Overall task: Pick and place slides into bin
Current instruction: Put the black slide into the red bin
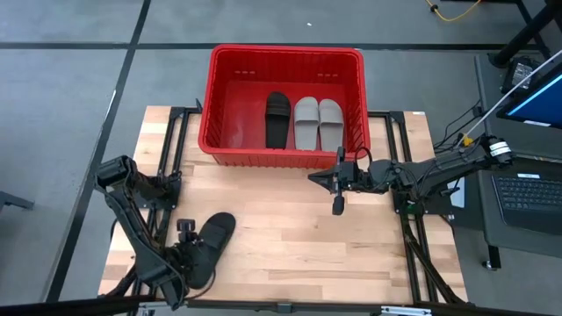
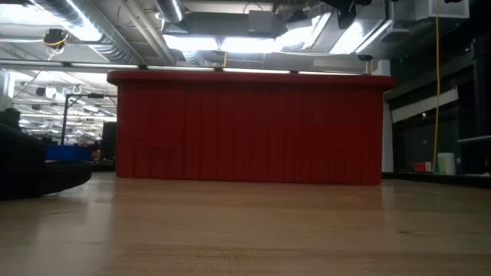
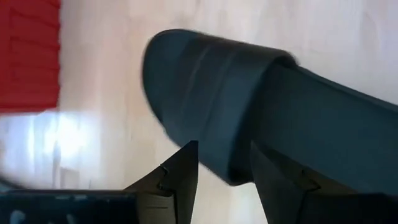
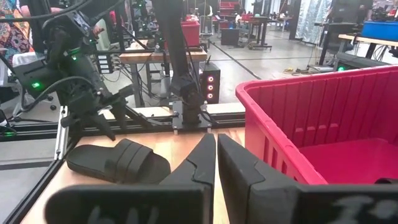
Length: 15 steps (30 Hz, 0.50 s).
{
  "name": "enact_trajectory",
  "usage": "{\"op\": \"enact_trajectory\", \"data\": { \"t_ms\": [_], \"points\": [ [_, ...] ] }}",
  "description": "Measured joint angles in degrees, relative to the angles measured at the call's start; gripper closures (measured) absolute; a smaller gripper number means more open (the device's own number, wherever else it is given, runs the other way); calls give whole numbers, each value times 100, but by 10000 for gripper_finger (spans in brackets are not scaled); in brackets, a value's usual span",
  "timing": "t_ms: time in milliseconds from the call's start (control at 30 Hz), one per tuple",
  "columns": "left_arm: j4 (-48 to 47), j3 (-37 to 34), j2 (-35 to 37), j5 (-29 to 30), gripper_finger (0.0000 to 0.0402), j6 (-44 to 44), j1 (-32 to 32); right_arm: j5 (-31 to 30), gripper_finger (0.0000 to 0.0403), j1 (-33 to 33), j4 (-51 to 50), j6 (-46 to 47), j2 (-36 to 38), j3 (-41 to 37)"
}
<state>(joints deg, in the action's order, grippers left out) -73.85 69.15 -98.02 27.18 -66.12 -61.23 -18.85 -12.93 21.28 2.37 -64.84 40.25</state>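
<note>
The left claw [image 1: 195, 254] sat near the table's front-left corner, at about 8 o'clock from the table's middle, its two dark fingers [image 3: 180, 177] spread to either side of the edge of a black slide [image 1: 211, 244]. That slide lay flat on the table [image 1: 290, 237], its length running from 7 toward 1 o'clock. From the left wrist view the fingers straddled the shoe's rim, but contact could not be told.

The right claw [image 1: 336, 186] hung over the table just in front of the bin's front wall, at about 2 o'clock from the table's middle, its fingers [image 4: 202, 165] pressed together and holding nothing.

The red bin [image 1: 283, 57] stood at 12 o'clock on the far edge. Inside it lay another black slide [image 1: 277, 119] and, beside it toward 3 o'clock, two grey slides [image 1: 318, 121], side by side.
</note>
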Motion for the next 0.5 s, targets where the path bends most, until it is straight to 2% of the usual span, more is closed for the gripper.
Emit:
{"op": "enact_trajectory", "data": {
  "t_ms": [167,300,500],
  "points": [
    [374,-114,0,26,261,425,0,0,382,0,-28,-2,0,0],
    [362,-118,0,266,261,499,67,0,382,-1,-46,-4,0,0],
    [366,-120,-27,270,261,818,200,-2,382,-1,-46,-121,0,0]
  ]
}}
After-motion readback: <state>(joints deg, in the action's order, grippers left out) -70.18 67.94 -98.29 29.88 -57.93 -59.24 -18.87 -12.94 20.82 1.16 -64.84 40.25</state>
